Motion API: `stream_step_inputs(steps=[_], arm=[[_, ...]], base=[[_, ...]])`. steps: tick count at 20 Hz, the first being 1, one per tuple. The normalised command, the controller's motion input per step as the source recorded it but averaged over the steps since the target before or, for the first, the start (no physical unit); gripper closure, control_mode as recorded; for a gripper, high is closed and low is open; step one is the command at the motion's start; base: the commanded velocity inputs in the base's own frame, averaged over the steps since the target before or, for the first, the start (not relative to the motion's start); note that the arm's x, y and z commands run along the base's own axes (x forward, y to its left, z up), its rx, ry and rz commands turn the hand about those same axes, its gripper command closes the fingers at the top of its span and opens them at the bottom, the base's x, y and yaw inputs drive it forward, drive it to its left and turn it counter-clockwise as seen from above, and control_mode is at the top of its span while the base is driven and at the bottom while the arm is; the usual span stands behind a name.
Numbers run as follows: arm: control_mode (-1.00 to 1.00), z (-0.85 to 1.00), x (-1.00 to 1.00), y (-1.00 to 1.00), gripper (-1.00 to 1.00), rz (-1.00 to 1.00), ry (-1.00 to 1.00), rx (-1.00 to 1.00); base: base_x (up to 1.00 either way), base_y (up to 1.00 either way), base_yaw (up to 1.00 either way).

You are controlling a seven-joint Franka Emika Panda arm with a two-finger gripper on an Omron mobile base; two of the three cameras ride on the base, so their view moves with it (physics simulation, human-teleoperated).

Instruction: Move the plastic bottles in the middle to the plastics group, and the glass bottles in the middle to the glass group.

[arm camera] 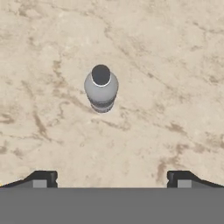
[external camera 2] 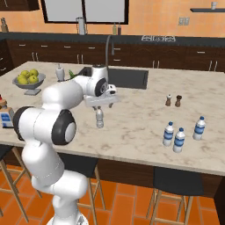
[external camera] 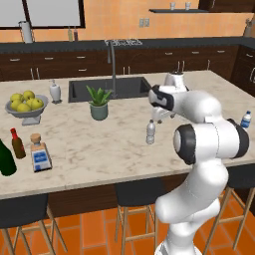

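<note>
Hovering above the marble surface (external camera: 99, 144), the jaws (arm camera: 109, 177) are spread wide and grip nothing. A slim greyish plastic bottle (arm camera: 101, 89) is seen from overhead in the hand view, upright, at 12 o'clock from the fingertips (arm camera: 43, 178) and apart from them. In the left base view the same bottle (external camera: 150, 132) stands alone mid-surface, just below the hand. The plastics group (external camera 2: 180, 135) is placed well apart, at about 3 o'clock in the right base view. The bottle is judged light, thin-walled and smooth, so it may tip or slip easily; a hold around the body below the cap, squeezed gently, is judged safest.
</note>
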Motion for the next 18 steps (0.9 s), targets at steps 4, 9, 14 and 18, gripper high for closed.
stream_step_inputs(steps=[4, 9, 14, 18], arm=[[-1.00, 0.00, 0.65, 0.51, -1.00, -0.06, 0.00, 0.00], [-1.00, 0.00, 0.49, 0.04, -1.00, -0.08, 0.00, 0.03], [-1.00, -0.05, 0.31, 0.02, -1.00, -0.04, 0.02, 0.03], [-1.00, -0.09, -0.21, 0.00, -1.00, 0.00, 0.03, 0.00]], base=[[0.00, 0.00, 0.00], [0.00, 0.00, 0.00], [0.00, 0.00, 0.00], [0.00, 0.00, 0.00]])
